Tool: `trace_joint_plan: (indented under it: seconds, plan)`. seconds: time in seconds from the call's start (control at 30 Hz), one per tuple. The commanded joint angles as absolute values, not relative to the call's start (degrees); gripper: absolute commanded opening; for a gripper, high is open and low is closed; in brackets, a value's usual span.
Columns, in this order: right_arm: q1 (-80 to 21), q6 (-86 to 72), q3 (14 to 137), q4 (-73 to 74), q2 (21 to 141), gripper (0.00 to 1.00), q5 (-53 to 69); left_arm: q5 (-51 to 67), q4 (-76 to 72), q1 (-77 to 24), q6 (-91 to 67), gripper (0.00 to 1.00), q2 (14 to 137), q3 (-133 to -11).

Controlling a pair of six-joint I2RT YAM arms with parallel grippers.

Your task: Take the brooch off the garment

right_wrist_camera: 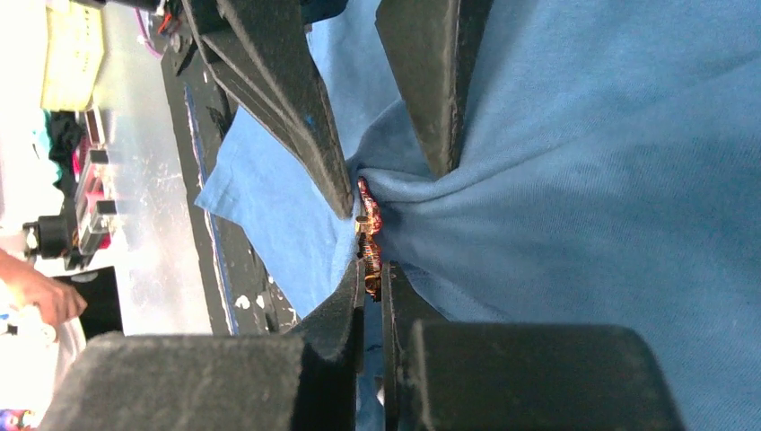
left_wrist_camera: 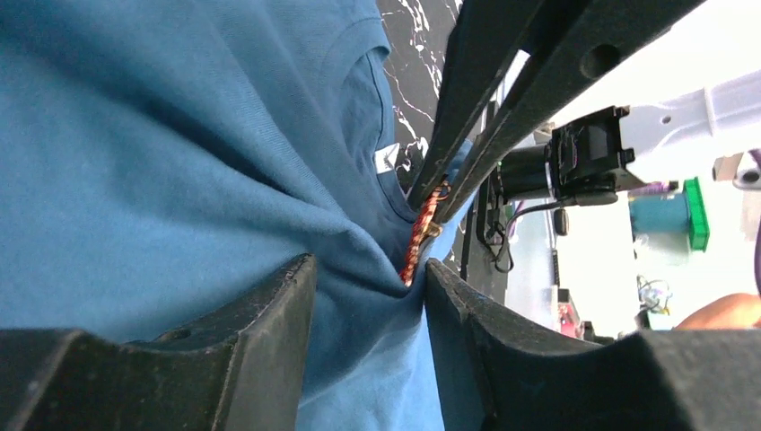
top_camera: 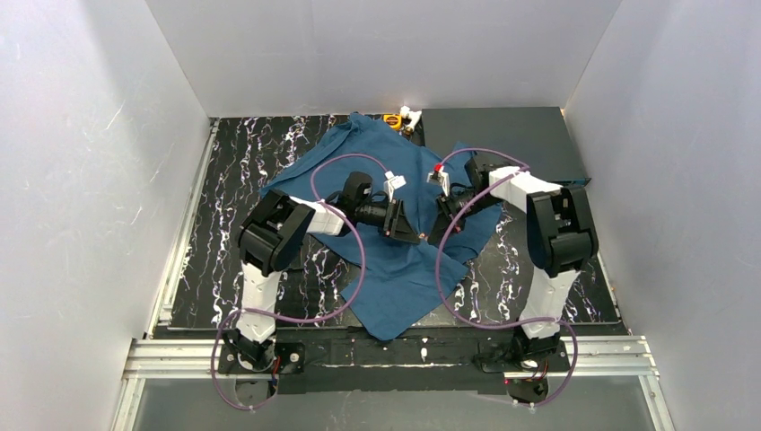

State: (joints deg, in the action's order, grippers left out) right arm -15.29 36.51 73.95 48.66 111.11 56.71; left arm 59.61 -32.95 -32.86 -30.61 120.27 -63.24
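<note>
My left gripper (left_wrist_camera: pixel 368 269) is opening around a bunch of the teal-blue T-shirt (top_camera: pixel 395 278), and the cloth puckers into tight folds between its two black fingers (left_wrist_camera: pixel 260 332). From the fold a red-and-gold brooch (left_wrist_camera: pixel 419 235) stands out, pinned to the cloth just beside the shirt's collar. My right gripper (right_wrist_camera: pixel 372 269) comes in from the opposite side. Its jaws are closed down to a thin slit, and the brooch is pinched at its end between them. The tips of the two grippers sit nearly touching, one on the cloth and one on the brooch.

From above I see the shirt spread flat across the middle of the black marbled tabletop (top_camera: pixel 233 206), running from the far edge almost to the near edge. Both arms meet over its centre. A dark grey mat (top_camera: pixel 511 135) covers the far right corner. A small orange thing (top_camera: pixel 392 118) lies at the far edge by the shirt's far tip, but I cannot tell what it is.
</note>
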Motion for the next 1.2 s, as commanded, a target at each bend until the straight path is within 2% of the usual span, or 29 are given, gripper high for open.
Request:
trace_joint_plan:
  seconds: [0.0, 0.13, 0.27, 0.33, 0.47, 0.77, 1.17]
  plan:
    - [-14.8, 23.6, 67.9, 36.1, 103.3, 0.01, 57.9, 55.1, -30.5, -31.5, -33.3, 0.48, 113.4, -60.8]
    - [-14.7, 12.3, 61.1, 24.2, 98.3, 0.01, 54.7, 52.7, -27.1, -30.9, -33.9, 0.57, 109.0, -58.9]
    - [-14.7, -1.0, 54.2, 12.2, 93.3, 0.01, 50.9, 50.3, -20.3, -30.8, -32.7, 0.85, 106.0, -59.3]
    - [-14.7, -5.6, 51.1, 6.9, 91.1, 0.01, 49.4, 49.9, -17.1, -30.8, -31.9, 0.87, 105.3, -60.2]
    - [-14.7, -13.6, 46.3, -0.3, 88.3, 0.01, 46.3, 49.7, -11.8, -30.9, -29.8, 0.87, 105.9, -62.4]
    - [-14.7, -17.5, 43.0, -4.5, 86.8, 0.01, 46.9, 47.9, -1.2, -33.2, -24.7, 0.81, 110.6, -70.8]
    - [-14.7, -17.5, 42.4, -5.2, 86.0, 0.01, 48.2, 48.6, -2.5, -35.4, -25.8, 0.58, 113.0, -72.9]
